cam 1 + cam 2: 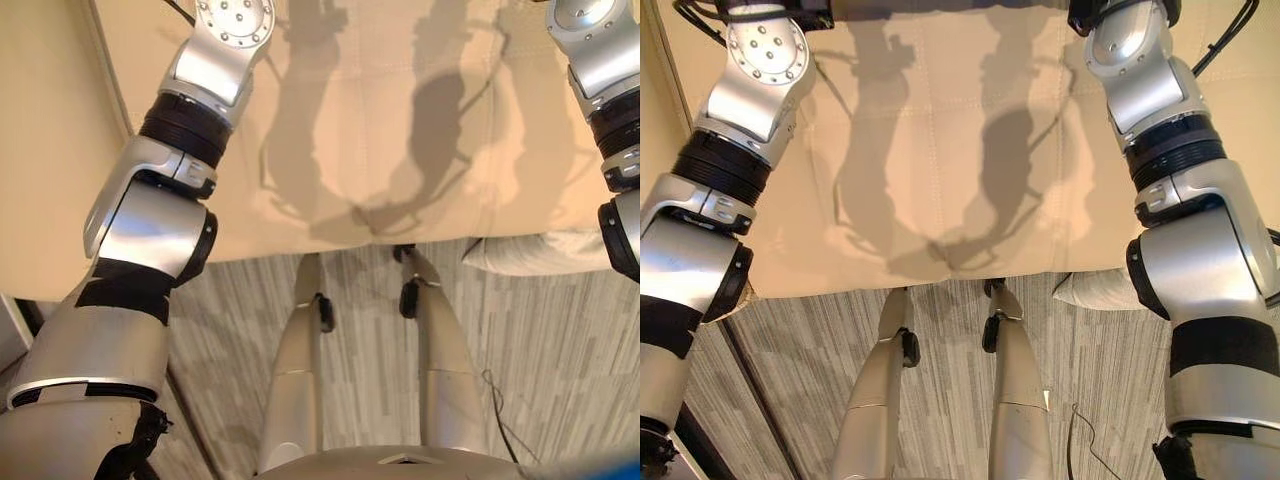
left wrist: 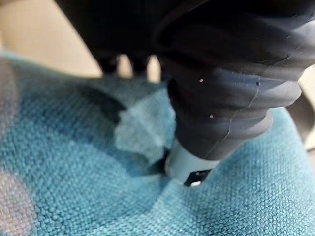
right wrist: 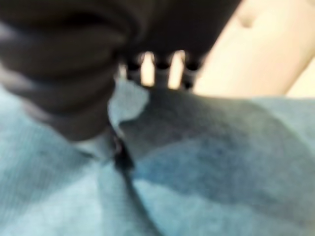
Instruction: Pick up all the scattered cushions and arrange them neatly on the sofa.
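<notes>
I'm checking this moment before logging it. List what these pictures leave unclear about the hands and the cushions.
- Left hand: in the left wrist view its dark cover hides the fingers, so its hold on the teal cushion is unreadable.
- Right hand: the right wrist view is blurred; hold unclear.
- Grey cushion on the floor: cut off by the sofa and the right arm in the eye views.

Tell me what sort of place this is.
Probably a living room or lounge. A beige stitched leather sofa stands on grey wood-pattern plank flooring, a pale grey cushion lies on the floor at the sofa's front edge, and a teal woven fabric cushion is against both hands.
</notes>
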{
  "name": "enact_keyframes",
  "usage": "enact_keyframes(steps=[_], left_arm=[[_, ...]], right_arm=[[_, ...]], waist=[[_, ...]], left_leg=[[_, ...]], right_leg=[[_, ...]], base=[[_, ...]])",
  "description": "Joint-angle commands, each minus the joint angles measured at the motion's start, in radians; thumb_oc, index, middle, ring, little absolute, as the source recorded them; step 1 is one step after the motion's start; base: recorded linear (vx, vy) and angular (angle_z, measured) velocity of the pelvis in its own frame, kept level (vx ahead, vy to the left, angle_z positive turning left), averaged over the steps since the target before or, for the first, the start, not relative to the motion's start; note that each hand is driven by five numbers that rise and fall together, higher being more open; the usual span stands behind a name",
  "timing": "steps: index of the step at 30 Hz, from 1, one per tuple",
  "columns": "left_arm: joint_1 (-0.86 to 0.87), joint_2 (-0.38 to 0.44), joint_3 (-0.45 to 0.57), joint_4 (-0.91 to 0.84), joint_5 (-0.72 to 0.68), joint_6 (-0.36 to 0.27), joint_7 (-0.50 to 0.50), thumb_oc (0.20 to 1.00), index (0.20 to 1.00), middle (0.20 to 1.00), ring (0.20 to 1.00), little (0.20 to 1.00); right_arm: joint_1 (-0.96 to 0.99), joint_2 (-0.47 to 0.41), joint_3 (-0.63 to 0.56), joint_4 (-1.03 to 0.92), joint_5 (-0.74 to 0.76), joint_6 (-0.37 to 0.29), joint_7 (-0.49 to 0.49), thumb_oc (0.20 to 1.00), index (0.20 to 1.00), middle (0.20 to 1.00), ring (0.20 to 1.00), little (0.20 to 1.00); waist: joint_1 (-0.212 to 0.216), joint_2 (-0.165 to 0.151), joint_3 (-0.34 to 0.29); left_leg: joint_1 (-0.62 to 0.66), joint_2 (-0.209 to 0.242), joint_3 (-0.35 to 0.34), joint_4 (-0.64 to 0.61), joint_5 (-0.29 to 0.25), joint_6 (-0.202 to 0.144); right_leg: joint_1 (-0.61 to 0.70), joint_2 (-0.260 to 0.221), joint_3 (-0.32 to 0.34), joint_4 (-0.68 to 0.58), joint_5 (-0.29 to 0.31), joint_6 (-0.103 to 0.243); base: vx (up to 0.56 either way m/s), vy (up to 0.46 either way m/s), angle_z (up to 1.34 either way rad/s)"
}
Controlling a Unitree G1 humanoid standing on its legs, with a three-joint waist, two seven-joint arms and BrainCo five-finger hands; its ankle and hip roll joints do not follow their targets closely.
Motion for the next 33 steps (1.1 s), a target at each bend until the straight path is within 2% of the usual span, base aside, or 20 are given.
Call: enact_keyframes(steps=[1, 2, 3, 4, 5, 10, 16, 21, 22, 23, 28, 31, 33], left_arm=[[-0.048, -0.089, -0.035, 0.034, 0.024, -0.028, -0.037, 1.0, 1.0, 1.0, 1.0, 1.0], [-0.043, -0.095, -0.034, 0.037, 0.023, -0.025, -0.039, 1.0, 1.0, 1.0, 1.0, 1.0], [-0.026, -0.109, -0.022, 0.034, 0.014, -0.023, -0.042, 1.0, 1.0, 1.0, 1.0, 1.0], [-0.02, -0.116, -0.019, 0.035, 0.006, -0.022, -0.04, 1.0, 1.0, 1.0, 1.0, 1.0], [-0.02, -0.116, -0.019, 0.034, 0.005, -0.022, -0.04, 1.0, 1.0, 1.0, 1.0, 1.0], [0.009, -0.116, -0.005, 0.025, 0.009, -0.011, -0.044, 1.0, 1.0, 1.0, 1.0, 1.0], [0.038, -0.075, 0.017, 0.018, -0.007, -0.01, -0.056, 1.0, 1.0, 1.0, 1.0, 1.0], [0.12, 0.041, 0.057, -0.022, -0.009, -0.015, -0.086, 1.0, 1.0, 1.0, 1.0, 1.0], [0.166, 0.115, 0.086, -0.041, -0.02, -0.025, -0.114, 1.0, 1.0, 1.0, 1.0, 1.0], [0.169, 0.117, 0.085, -0.043, -0.021, -0.025, -0.116, 1.0, 1.0, 1.0, 1.0, 1.0], [0.372, 0.334, 0.183, -0.159, 0.007, -0.053, -0.188, 1.0, 1.0, 1.0, 1.0, 1.0], [0.489, 0.363, 0.24, -0.237, -0.001, -0.067, -0.217, 1.0, 1.0, 1.0, 1.0, 1.0], [0.62, 0.354, 0.316, -0.315, -0.02, -0.081, -0.25, 1.0, 1.0, 1.0, 1.0, 1.0]], right_arm=[[-0.057, 0.037, 0.029, 0.001, -0.003, -0.046, 0.004, 0.2, 0.2, 0.2, 0.2, 0.2], [-0.052, 0.037, 0.029, 0.003, 0.0, -0.047, 0.01, 0.2, 0.2, 0.2, 0.2, 0.2], [-0.042, 0.038, 0.028, 0.006, 0.003, -0.043, 0.016, 0.536, 0.536, 0.536, 0.536, 0.536], [-0.036, 0.04, 0.025, 0.007, 0.006, -0.044, 0.017, 0.918, 0.918, 0.918, 0.918, 0.918], [-0.035, 0.04, 0.025, 0.006, 0.006, -0.043, 0.017, 1.0, 1.0, 1.0, 1.0, 1.0], [-0.002, 0.045, 0.009, -0.006, 0.015, -0.045, 0.023, 1.0, 1.0, 1.0, 1.0, 1.0], [0.064, 0.037, -0.023, -0.019, 0.022, -0.047, 0.045, 1.0, 1.0, 1.0, 1.0, 1.0], [0.161, -0.015, -0.089, -0.064, 0.021, -0.049, 0.058, 1.0, 1.0, 1.0, 1.0, 1.0], [0.216, -0.045, -0.131, -0.097, 0.023, -0.059, 0.064, 1.0, 1.0, 1.0, 1.0, 1.0], [0.22, -0.044, -0.134, -0.101, 0.022, -0.058, 0.064, 1.0, 1.0, 1.0, 1.0, 1.0], [0.46, -0.168, -0.297, -0.223, 0.038, -0.108, 0.109, 1.0, 1.0, 1.0, 1.0, 1.0], [0.607, -0.184, -0.383, -0.261, 0.059, -0.13, 0.13, 1.0, 1.0, 1.0, 1.0, 1.0], [0.749, -0.178, -0.461, -0.302, 0.065, -0.141, 0.15, 1.0, 1.0, 1.0, 1.0, 1.0]], waist=[[0.01, -0.065, -0.098], [0.01, -0.066, -0.096], [0.01, -0.067, -0.094], [0.01, -0.066, -0.091], [0.01, -0.066, -0.092], [0.015, -0.062, -0.081], [0.014, -0.053, -0.081], [0.012, -0.045, -0.085], [0.01, -0.039, -0.088], [0.01, -0.04, -0.088], [0.0, -0.032, -0.106], [-0.002, -0.031, -0.113], [-0.008, -0.032, -0.117]], left_leg=[[0.104, 0.04, 0.031, 0.004, -0.104, -0.16], [0.101, 0.041, 0.032, 0.004, -0.103, -0.16], [0.098, 0.041, 0.032, 0.004, -0.103, -0.16], [0.096, 0.041, 0.031, 0.004, -0.102, -0.16], [0.096, 0.041, 0.031, 0.004, -0.102, -0.16], [0.085, 0.046, 0.034, 0.004, -0.096, -0.162], [0.082, 0.05, 0.038, 0.004, -0.091, -0.165], [0.105, 0.052, 0.053, 0.004, -0.09, -0.172], [0.117, 0.054, 0.059, 0.004, -0.092, -0.174], [0.119, 0.053, 0.059, 0.004, -0.092, -0.174], [0.161, 0.062, 0.073, 0.004, -0.097, -0.179], [0.192, 0.065, 0.075, 0.004, -0.105, -0.18], [0.227, 0.066, 0.082, 0.004, -0.112, -0.183]], right_leg=[[0.19, 0.026, 0.009, -0.454, 0.242, 0.133], [0.187, 0.026, 0.009, -0.453, 0.242, 0.132], [0.183, 0.026, 0.01, -0.452, 0.243, 0.131], [0.181, 0.027, 0.01, -0.452, 0.244, 0.131], [0.18, 0.027, 0.01, -0.452, 0.244, 0.131], [0.172, 0.029, 0.014, -0.455, 0.248, 0.133], [0.166, 0.03, 0.016, -0.453, 0.248, 0.131], [0.19, 0.032, 0.014, -0.449, 0.245, 0.131], [0.202, 0.032, 0.014, -0.446, 0.243, 0.13], [0.204, 0.032, 0.014, -0.446, 0.243, 0.13], [0.243, 0.027, 0.004, -0.44, 0.238, 0.127], [0.276, 0.022, -0.004, -0.441, 0.237, 0.127], [0.314, 0.018, -0.015, -0.443, 0.235, 0.126]], base=[[0.0, 0.0, 0.0], [0.0, 0.0, 0.0], [0.0, 0.0, 0.0], [0.0, 0.0, 0.0], [0.0, 0.0, 0.0], [0.0, 0.0, 0.0], [0.0, 0.0, 0.0], [0.0, 0.0, 0.0], [0.0, 0.0, 0.0], [0.0, 0.0, 0.0], [0.0, 0.002, 0.01], [-0.01, 0.0, 0.06], [-0.01, -0.011, 0.08]])
